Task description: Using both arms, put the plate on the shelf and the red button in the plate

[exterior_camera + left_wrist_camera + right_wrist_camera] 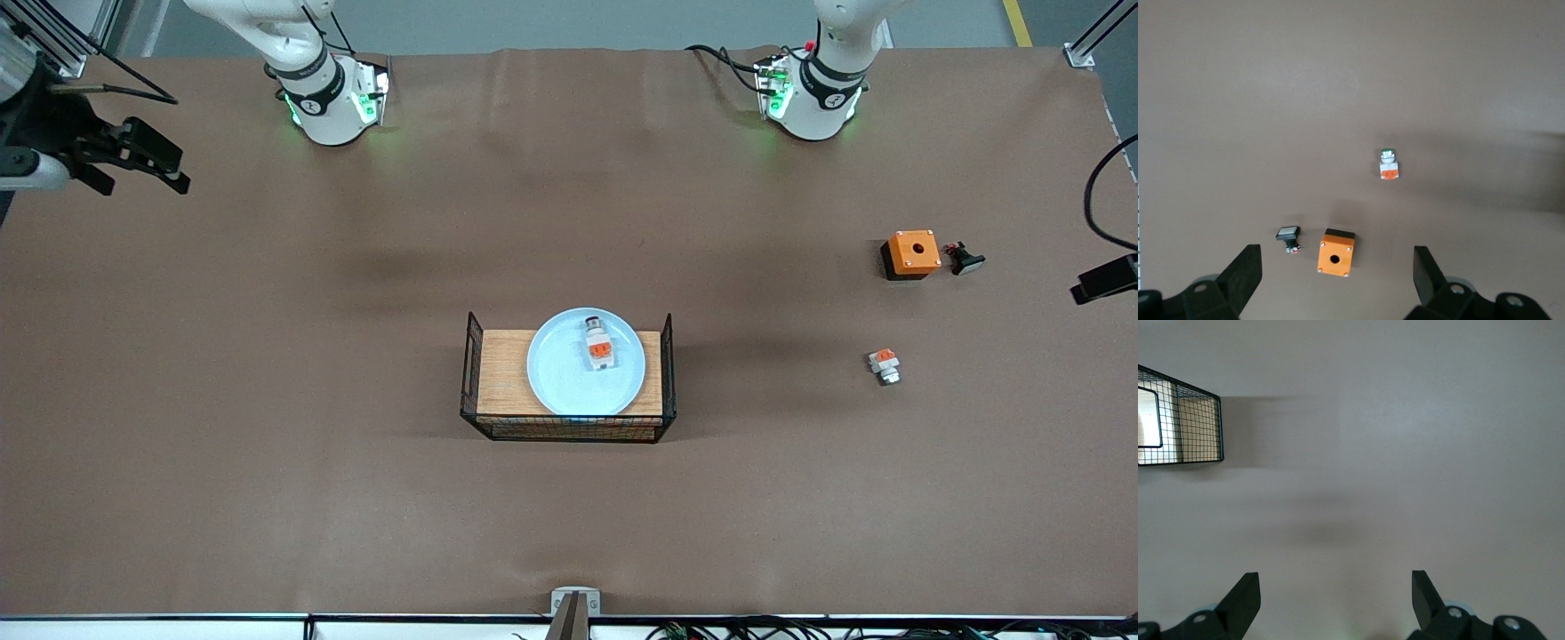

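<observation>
We find the plate (585,363) on the wooden tray (502,373) mid-counter, the red button (598,348) lying on it. Left claw (1337,270) and right claw (1335,590) both spread apart, empty, above bare counter (267,462).

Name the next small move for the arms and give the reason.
Probably moving on to their rest places: the red button lies on the plate, which sits on the wooden tray, and both the left end effector and right end effector hang open, holding nothing.

A robotics lab: two arm bases (324,98) on a paper-covered table (267,400).
</observation>
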`<state>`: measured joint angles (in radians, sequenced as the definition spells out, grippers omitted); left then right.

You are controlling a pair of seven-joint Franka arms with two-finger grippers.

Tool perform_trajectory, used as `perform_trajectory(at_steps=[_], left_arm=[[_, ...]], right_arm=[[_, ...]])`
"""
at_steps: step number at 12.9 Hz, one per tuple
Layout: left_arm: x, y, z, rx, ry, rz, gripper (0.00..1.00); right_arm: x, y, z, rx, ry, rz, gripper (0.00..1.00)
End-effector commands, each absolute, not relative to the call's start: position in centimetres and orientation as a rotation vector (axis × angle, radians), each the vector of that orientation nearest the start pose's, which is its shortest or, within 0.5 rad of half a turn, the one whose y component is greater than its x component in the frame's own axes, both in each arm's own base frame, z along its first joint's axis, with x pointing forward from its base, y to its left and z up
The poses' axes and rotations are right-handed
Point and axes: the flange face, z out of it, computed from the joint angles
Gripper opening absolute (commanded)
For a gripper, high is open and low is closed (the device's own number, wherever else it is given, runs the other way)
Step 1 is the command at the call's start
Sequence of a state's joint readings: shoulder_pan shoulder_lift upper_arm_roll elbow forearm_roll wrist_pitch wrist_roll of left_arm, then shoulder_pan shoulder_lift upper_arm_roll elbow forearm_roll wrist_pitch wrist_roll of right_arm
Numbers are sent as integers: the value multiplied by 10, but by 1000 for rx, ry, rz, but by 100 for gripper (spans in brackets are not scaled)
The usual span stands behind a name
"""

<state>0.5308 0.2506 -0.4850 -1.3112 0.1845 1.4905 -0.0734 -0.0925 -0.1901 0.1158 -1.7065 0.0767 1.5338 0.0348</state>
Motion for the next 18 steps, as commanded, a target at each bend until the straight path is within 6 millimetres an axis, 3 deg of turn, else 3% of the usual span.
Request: perform_trajectory(at_steps=[1, 4, 7, 8, 11, 16, 18], left_arm=[[596, 74, 623, -3062, -174, 70, 100], [593, 70, 628, -3057, -170, 65, 100], [588, 59, 633, -3048, -149, 64, 100], [584, 40, 636, -3037, -114, 55, 100], [571, 19, 631, -2991, -106, 86, 100], [547, 16, 627, -3039, -110, 122, 100], [537, 4, 630, -3041, -80, 116, 100]], right_arm=[[487, 18, 672, -3101, -43, -93, 100], [502, 16, 695, -3097, -41, -158, 100], [519, 18, 696, -3107, -62, -142, 100], [519, 18, 696, -3114, -63, -147, 100], [519, 9, 699, -3121, -36, -157, 100], [521, 5, 697, -3122, -16, -162, 100], [527, -1, 692, -3121, -2, -157, 100]])
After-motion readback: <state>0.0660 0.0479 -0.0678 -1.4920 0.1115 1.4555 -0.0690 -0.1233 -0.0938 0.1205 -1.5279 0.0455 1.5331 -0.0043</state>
